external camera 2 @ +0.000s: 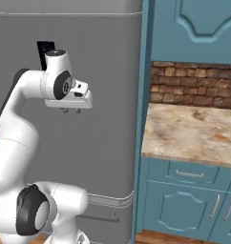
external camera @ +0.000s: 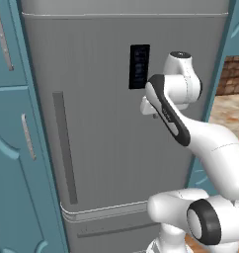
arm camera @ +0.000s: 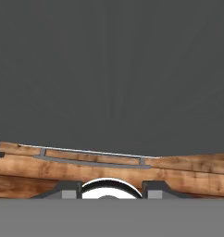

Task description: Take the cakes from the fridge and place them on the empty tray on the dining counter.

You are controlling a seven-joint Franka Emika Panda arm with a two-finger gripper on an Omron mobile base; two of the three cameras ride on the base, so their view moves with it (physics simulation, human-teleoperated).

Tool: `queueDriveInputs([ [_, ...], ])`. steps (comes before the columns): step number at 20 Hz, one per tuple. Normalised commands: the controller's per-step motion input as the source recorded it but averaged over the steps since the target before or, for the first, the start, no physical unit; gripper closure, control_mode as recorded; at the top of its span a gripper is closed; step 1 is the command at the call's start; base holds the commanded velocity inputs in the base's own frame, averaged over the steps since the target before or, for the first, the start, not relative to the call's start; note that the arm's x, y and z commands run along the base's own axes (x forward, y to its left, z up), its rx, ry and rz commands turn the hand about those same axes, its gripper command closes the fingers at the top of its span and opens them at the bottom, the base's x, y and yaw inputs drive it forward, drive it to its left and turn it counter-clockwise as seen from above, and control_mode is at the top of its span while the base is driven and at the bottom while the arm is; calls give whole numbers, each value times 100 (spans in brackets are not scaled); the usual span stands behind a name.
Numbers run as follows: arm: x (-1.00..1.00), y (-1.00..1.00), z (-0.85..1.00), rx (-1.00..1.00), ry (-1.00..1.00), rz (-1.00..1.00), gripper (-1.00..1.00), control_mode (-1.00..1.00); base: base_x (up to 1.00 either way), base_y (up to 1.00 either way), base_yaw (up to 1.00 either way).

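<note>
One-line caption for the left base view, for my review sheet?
White arm raised before the closed grey fridge, its long handle untouched, teal cabinets alongside.

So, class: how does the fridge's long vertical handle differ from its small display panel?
The handle is a tall, narrow grey strip near the fridge door's left edge; the display panel is a short black rectangle higher up, towards the right. The handle runs down almost to the door's bottom seam; the panel stays in the upper part. Both sit on the same closed grey door.

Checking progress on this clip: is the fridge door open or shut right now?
Shut. The fridge door lies flush, no shelves visible; its handle is untouched, with the gripper apart from it.
</note>
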Motion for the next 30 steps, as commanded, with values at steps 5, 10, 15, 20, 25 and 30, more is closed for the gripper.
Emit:
queueDriveInputs([
  [5,0,0,0,0,0,0,-100,100,-19,0,0],
  [10,0,0,0,0,0,0,-100,100,-72,15,1],
  [15,0,0,0,0,0,0,-100,100,-51,52,1],
  [20,0,0,0,0,0,0,-100,100,-1,87,0],
  [25,0,0,0,0,0,0,-100,100,0,76,0],
  [30,0,0,0,0,0,0,-100,100,0,58,0],
])
